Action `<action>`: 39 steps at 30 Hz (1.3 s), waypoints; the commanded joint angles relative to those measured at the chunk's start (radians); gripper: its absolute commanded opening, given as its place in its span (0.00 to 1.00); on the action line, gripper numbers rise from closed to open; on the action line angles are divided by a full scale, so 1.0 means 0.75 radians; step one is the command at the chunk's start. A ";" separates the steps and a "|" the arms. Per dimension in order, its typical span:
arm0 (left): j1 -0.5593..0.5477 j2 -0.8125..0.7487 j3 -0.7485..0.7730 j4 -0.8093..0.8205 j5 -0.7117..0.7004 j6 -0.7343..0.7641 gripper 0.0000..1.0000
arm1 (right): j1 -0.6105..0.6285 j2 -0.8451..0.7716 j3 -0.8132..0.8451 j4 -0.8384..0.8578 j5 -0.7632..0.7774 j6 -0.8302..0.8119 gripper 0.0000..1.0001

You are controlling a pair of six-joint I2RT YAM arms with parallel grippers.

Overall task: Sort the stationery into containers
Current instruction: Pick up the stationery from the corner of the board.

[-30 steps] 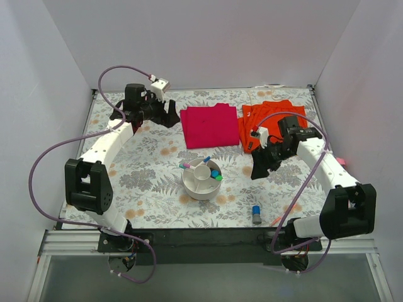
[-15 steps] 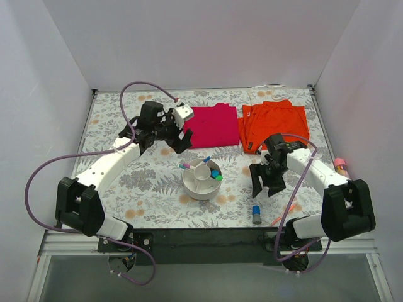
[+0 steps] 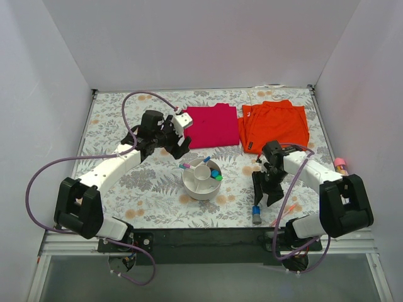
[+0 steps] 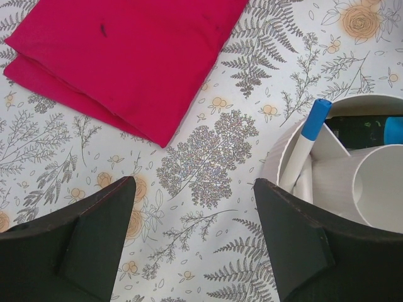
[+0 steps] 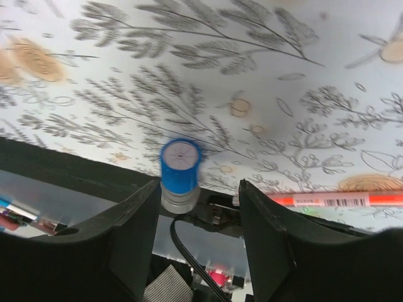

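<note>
A folded magenta cloth (image 3: 211,126) and a folded orange cloth (image 3: 275,124) lie flat side by side, the magenta one on the left, near the far edge of a table (image 3: 145,182) covered in a fern-and-flower print and enclosed by plain white walls (image 3: 201,44).

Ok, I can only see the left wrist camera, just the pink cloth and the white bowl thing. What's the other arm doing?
Observer: The right arm reaches down near the table's front edge, over a blue-topped cylinder.
Operator: Did it grab it?
Observer: Not yet. Its wrist view shows the cylinder standing upright between jaws that are apart.
Operator: Anything else lying there?
Observer: A thin orange pen lies flat on the table beside that cylinder.
</note>
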 commanded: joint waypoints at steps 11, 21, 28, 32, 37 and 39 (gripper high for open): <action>0.001 -0.049 -0.055 0.106 -0.020 -0.006 0.77 | 0.069 0.050 -0.006 0.094 -0.137 0.021 0.60; 0.001 -0.083 -0.094 0.124 -0.033 -0.035 0.77 | 0.073 0.126 -0.006 0.156 -0.131 0.050 0.54; 0.001 -0.122 -0.124 0.122 -0.057 -0.035 0.77 | 0.087 0.169 0.003 0.170 -0.116 0.060 0.48; 0.001 -0.132 -0.129 0.122 -0.055 -0.035 0.77 | 0.099 0.169 0.029 0.164 -0.088 0.060 0.28; 0.001 -0.114 -0.086 0.108 -0.090 -0.008 0.77 | 0.107 0.146 0.227 0.099 -0.026 0.009 0.01; 0.003 -0.110 -0.051 0.094 -0.110 0.018 0.77 | 0.105 0.148 0.402 0.074 -0.004 -0.056 0.01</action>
